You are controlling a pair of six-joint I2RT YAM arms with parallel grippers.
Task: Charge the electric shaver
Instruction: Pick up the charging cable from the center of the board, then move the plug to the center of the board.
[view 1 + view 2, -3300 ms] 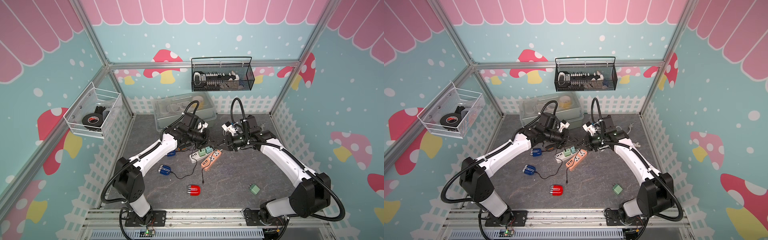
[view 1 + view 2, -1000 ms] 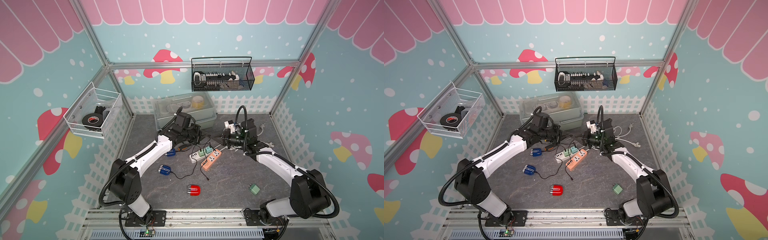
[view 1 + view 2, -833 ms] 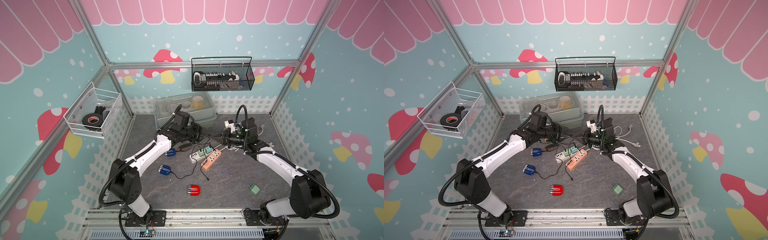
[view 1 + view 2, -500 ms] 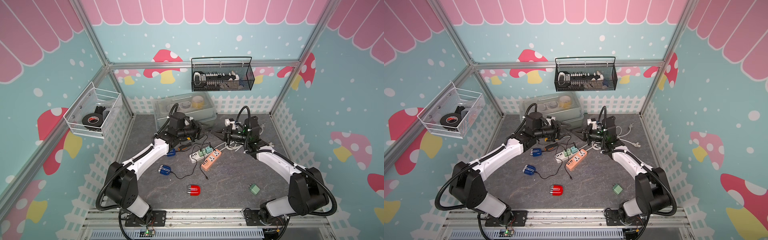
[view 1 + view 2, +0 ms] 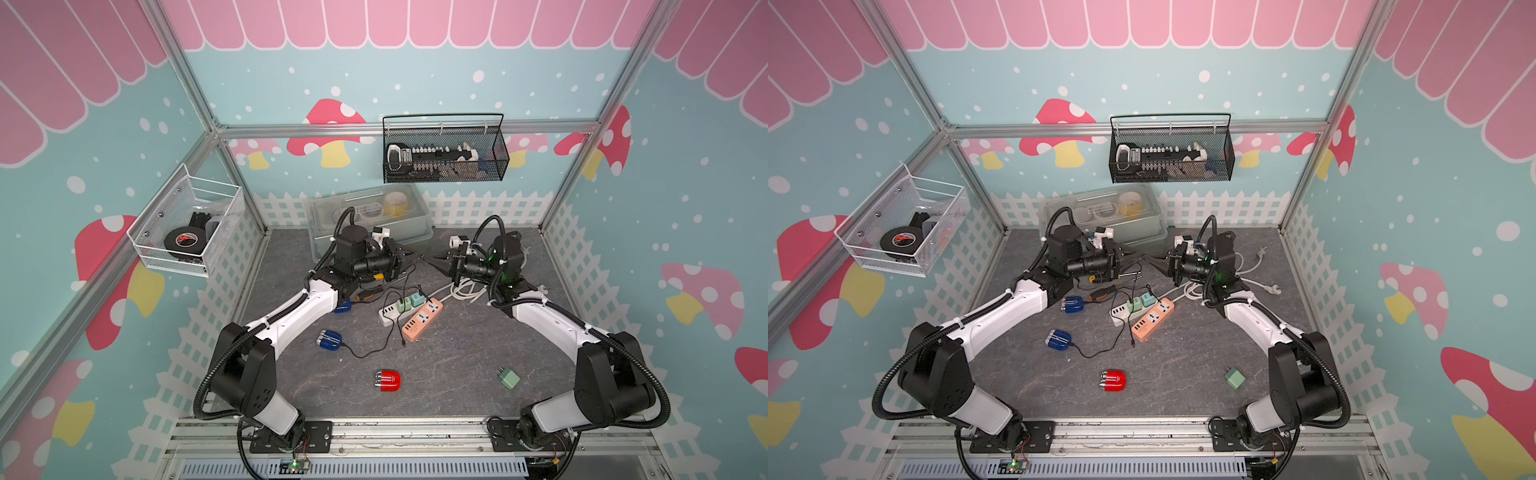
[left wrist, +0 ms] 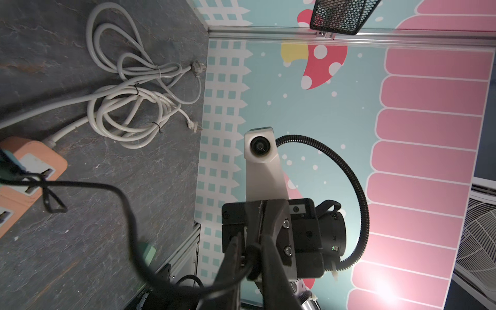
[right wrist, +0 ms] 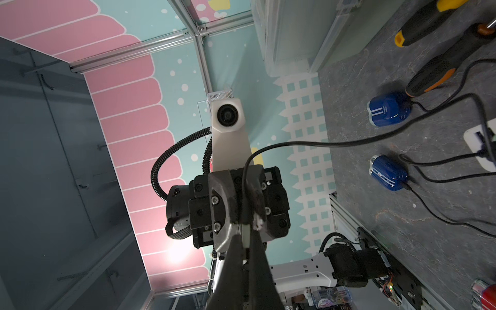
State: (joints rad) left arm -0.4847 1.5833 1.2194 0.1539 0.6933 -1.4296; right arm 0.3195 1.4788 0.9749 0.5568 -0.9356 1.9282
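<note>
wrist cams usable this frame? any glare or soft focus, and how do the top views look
Left wrist view: bright glare blooms on the pink wall; the black cable and left fingers near the lens are soft, the white cord is sharp. Right wrist view: similar glare, right fingers blurred. Both top views: evenly lit, sharp.

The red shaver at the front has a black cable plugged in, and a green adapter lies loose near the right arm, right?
No: the red shaver has no cable; both top views show it lying bare. A blue shaver is the plugged-in one. The green adapter does lie loose near the right arm.
</note>
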